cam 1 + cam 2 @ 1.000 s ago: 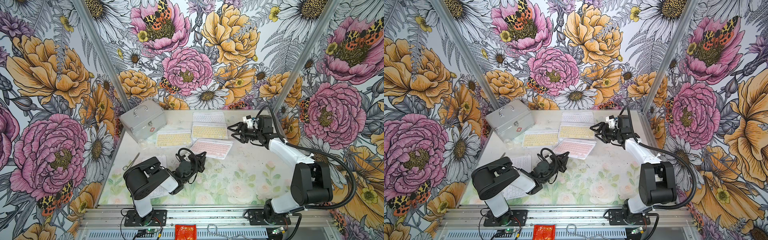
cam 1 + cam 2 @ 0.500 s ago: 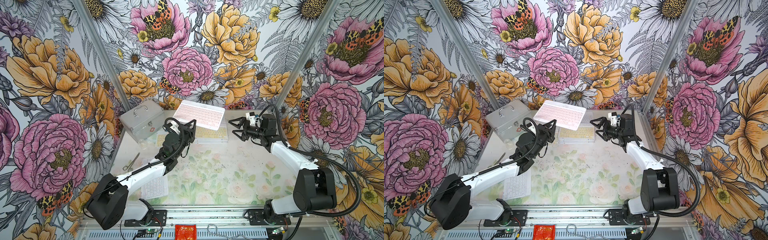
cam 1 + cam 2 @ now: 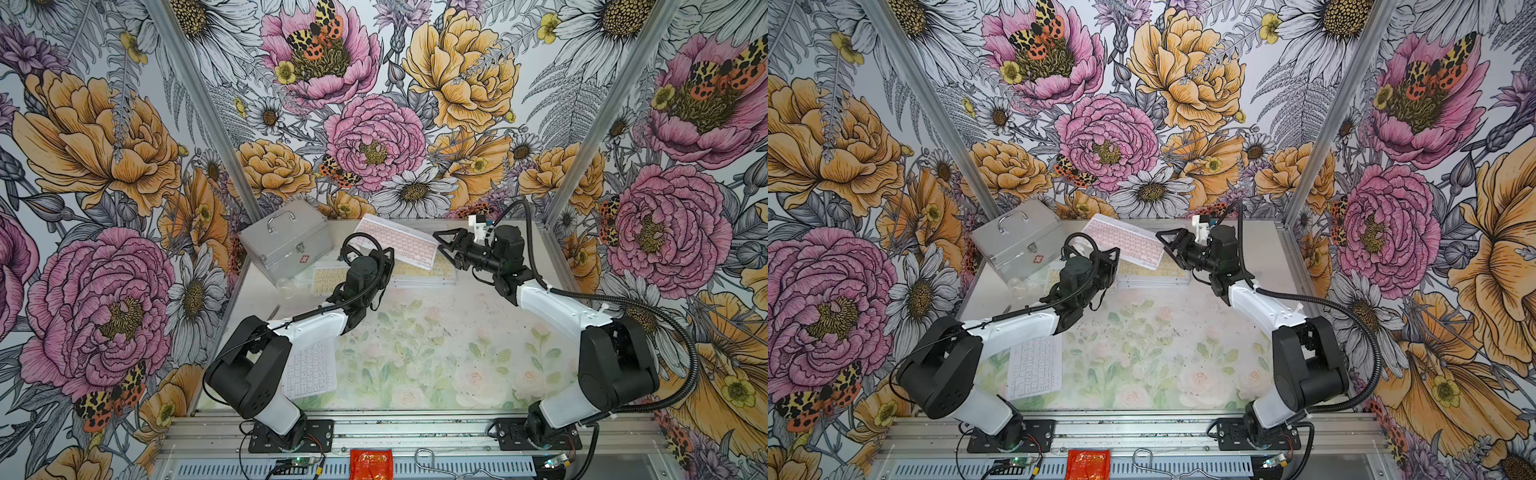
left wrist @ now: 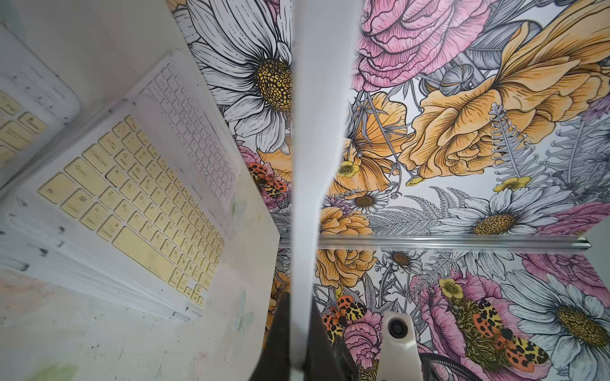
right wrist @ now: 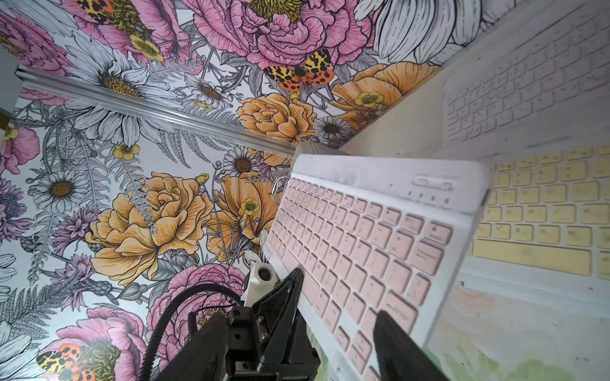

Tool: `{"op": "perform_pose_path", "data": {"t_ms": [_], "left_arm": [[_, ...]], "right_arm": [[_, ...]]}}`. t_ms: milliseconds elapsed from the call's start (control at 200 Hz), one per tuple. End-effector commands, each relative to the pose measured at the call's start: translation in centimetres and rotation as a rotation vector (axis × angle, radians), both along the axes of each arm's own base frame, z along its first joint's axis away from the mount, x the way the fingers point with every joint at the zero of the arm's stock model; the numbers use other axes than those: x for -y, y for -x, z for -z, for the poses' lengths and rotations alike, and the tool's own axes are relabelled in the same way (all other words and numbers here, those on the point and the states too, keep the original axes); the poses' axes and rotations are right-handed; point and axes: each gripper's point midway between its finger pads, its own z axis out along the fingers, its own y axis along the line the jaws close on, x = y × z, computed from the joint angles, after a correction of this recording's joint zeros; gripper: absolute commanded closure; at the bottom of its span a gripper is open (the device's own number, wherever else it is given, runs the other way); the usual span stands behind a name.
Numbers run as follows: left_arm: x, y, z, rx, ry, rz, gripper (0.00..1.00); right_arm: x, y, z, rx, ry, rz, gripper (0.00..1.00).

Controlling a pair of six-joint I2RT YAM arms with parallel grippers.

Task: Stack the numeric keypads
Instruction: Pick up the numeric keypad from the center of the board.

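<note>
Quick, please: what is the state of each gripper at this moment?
Left gripper: closed, holding the pink keypad by its edge.
Right gripper: open, jaws apart at the end of that keypad.

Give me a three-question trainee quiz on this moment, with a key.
1. True or false: the left gripper holds the pink keypad in the air.
2. Which key colour tops the stack below it? A mint, B yellow, C blue.
3. Name the thing with a handle.
Key: 1 true; 2 B; 3 the silver case.
</note>
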Motion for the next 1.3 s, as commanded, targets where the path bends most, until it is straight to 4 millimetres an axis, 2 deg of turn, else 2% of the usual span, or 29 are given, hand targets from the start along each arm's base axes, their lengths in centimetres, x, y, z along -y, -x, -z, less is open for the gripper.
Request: {"op": "perform_pose_path", "data": {"t_ms": [0, 135, 340, 490, 740, 841, 946, 981, 1051, 1071, 1101, 1136, 1296], "left_arm": [[0.1, -0.8, -4.8, 0.133, 0.056, -0.035, 1.0], [0.4, -1.2, -4.7, 0.139, 0.048, -0.044, 1.0], [1.7, -1.7, -4.2, 0.14, 0.05, -0.033, 1.0], [2.1, -2.1, -3.6, 0.138, 0.052, -0.033, 1.0], [2.8, -2.4, -3.2, 0.139, 0.072, -0.026, 1.0], [2.9, -2.5, -3.1, 0.141, 0.08, -0.024, 1.0], [3.3, -2.6, -2.9, 0.142, 0.075, -0.006, 1.0], [3.5, -2.7, -2.9, 0.144, 0.075, 0.008, 0.92], [3.7, -2.7, -2.3, 0.135, 0.067, 0.032, 0.66], [3.5, -2.8, -2.0, 0.127, 0.061, 0.029, 0.54], [3.9, -2.7, -1.4, 0.113, 0.056, 0.066, 0.28], [4.0, -2.6, -0.6, 0.093, 0.045, 0.086, 0.04], [3.8, -1.4, 3.6, -0.006, -0.004, 0.185, 0.01]], "right_arm": [[0.1, -0.9, 0.9, 0.005, 0.002, 0.052, 0.33], [0.1, -0.6, 2.4, -0.019, -0.009, 0.069, 0.36], [-0.9, -0.4, 1.8, -0.007, -0.08, 0.039, 0.44], [-1.7, -0.1, 1.5, -0.011, -0.114, 0.02, 0.54], [-1.7, -0.5, 2.6, -0.03, -0.128, 0.042, 0.71], [-1.7, -0.7, 2.8, -0.032, -0.138, 0.046, 0.86], [-1.5, -0.6, 2.9, -0.025, -0.137, 0.041, 0.97], [-1.4, -0.6, 2.9, -0.02, -0.132, 0.038, 1.0], [-0.8, -0.8, 3.0, -0.01, -0.121, 0.038, 1.0], [-0.5, -0.9, 3.0, -0.005, -0.117, 0.04, 1.0], [-0.4, -0.9, 3.0, 0.002, -0.113, 0.036, 1.0], [0.1, -1.1, 3.1, 0.007, -0.108, 0.035, 1.0], [1.1, -1.8, 2.6, 0.054, -0.101, 0.009, 1.0]]}}
